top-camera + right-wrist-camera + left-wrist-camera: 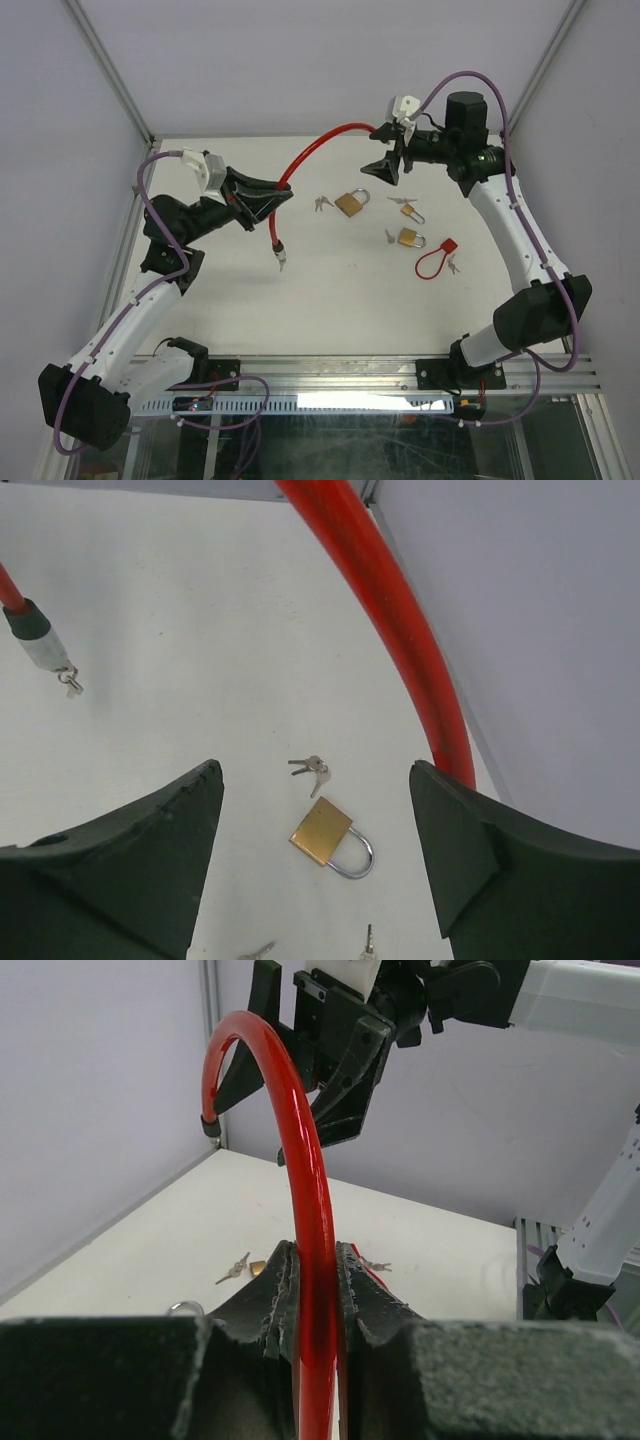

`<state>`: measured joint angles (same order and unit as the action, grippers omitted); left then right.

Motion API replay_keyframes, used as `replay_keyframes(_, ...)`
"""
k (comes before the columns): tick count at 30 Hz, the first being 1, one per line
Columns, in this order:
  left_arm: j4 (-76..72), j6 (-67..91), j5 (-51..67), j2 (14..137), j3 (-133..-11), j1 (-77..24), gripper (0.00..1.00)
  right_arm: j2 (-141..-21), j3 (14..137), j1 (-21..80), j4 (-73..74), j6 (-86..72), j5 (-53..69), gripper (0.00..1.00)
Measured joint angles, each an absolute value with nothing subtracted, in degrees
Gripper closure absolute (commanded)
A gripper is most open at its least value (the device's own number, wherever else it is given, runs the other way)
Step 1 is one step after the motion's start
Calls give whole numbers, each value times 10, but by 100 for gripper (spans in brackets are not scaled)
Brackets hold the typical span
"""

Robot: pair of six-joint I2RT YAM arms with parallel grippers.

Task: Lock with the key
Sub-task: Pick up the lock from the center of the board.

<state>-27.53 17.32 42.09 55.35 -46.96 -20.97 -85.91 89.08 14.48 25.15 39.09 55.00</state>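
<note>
So the left pincer (315,1260) is clamped tight on the red cable lock (300,1160). From the left wrist view the cable runs straight up between the two pads toward 12 o'clock, then hooks over to 10 o'clock and ends in a black cap (210,1126) right next to the other arm's fingers.

In the top view, the cable leaves the left pincer (278,197) heading to about 1 o'clock and arcs over to the right pincer (384,148). The other end drops down at 6 o'clock from the left pincer. It ends in a grey barrel (279,250) with a small key (283,264) sticking out of it, hanging well above the table (250,310).

The right pincer (315,770) is spread wide and isn't gripping anything. In its own camera the red cable comes down from 12 o'clock and slips in behind the finger (470,850) on the 3 o'clock side. I honestly can't tell if it touches that finger or just passes close by.

Through the open gap, down on the table, there's a brass padlock (325,835) with a loose key bunch (312,771) just off it at 11 o'clock. The barrel end with its key sits way out at 10 o'clock in that view.
</note>
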Motion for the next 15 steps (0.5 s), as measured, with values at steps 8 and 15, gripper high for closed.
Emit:
replay_keyframes(8,-275,174,422,553,-470,-211,100,-835,975,144,348,422,555,20)
replay_keyframes(15,-275,178,427,553,-470,-218,100,-835,975,144,341,401,502,27)
